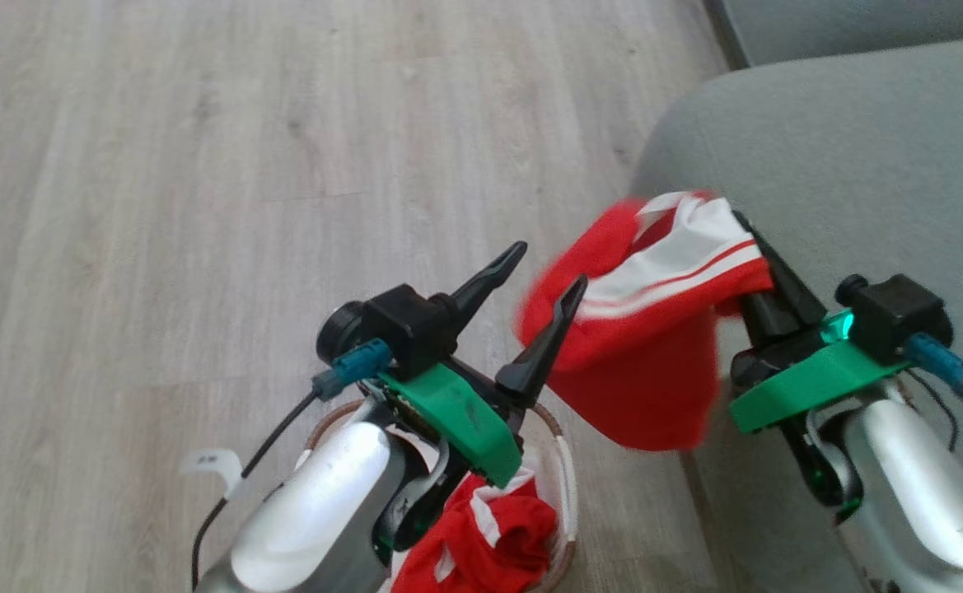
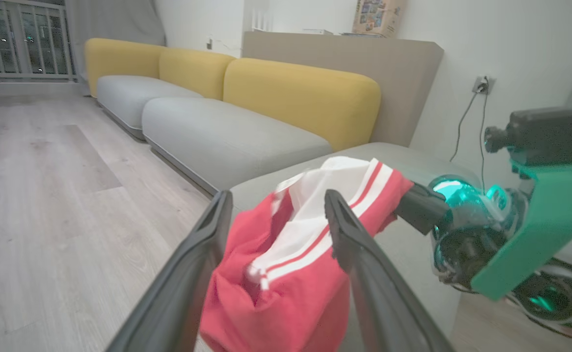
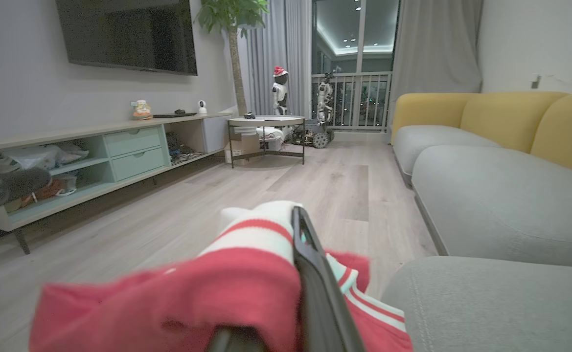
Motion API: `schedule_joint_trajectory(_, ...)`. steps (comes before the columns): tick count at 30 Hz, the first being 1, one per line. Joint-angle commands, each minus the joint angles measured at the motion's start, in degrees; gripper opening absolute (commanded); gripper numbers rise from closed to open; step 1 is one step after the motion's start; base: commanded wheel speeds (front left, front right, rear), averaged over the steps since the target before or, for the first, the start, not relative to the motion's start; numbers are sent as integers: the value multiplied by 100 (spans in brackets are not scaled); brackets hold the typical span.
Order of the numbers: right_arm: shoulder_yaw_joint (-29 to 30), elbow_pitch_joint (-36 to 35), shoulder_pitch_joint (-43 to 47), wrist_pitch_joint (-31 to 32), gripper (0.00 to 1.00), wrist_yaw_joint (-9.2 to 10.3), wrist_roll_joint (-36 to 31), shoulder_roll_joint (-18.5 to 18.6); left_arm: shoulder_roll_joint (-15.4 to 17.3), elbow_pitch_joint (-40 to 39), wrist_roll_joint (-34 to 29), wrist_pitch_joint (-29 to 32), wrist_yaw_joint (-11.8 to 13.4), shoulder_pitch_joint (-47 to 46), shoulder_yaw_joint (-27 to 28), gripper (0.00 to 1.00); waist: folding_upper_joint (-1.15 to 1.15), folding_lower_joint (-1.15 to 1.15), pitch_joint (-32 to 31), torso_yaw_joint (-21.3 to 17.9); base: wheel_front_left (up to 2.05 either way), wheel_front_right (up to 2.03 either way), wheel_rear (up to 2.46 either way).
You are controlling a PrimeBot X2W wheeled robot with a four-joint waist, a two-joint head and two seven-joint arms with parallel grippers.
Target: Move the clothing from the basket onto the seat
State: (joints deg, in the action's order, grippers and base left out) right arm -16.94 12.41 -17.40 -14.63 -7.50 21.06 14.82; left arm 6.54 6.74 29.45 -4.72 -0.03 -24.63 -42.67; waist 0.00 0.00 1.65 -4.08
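Clothing [image 1: 638, 362] hangs from right gripper [image 1: 754, 245] (left gripper [image 1: 549, 265] spread).

support: floor [image 1: 201, 123], pale wood-look planks | directly on it: basket [image 1: 566, 494], white with brown rim | also on it: seat [image 1: 860, 148], grey-green cushion, rounded corner, near the basket's right

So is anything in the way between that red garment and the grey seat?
Nothing visible. The right gripper holds the red garment at the edge of the seat, whose top beyond looks bare. The open left gripper stands on the garment's other side, away from the seat.
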Motion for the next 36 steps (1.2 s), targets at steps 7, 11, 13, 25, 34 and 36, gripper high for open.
schedule_joint_trajectory(7,401,-672,-28,-37,0,1,-91,224,-13,22,-171,-230,-20,-283,34,100,0,0,97,-668,0,0,0)
schedule_joint_trajectory(11,589,-899,22,-37,0,1,-87,315,-8,152,-228,-332,5,-311,13,100,0,0,121,-968,0,0,0)
schedule_joint_trajectory(13,630,-994,54,-37,0,1,-38,350,-5,217,-263,-391,22,-331,5,100,0,0,130,-1114,0,0,0)
schedule_joint_trajectory(25,588,-1387,123,-37,0,1,57,530,2,548,-314,-635,98,-396,30,100,0,0,156,-1886,0,0,0)
schedule_joint_trajectory(34,661,-1560,202,-37,0,1,119,557,-45,717,-334,-739,115,-504,3,100,0,0,270,-2215,0,0,0)
schedule_joint_trajectory(36,715,-1601,233,-37,0,1,120,539,-53,750,-338,-757,116,-528,-4,100,0,0,295,-2238,0,0,0)
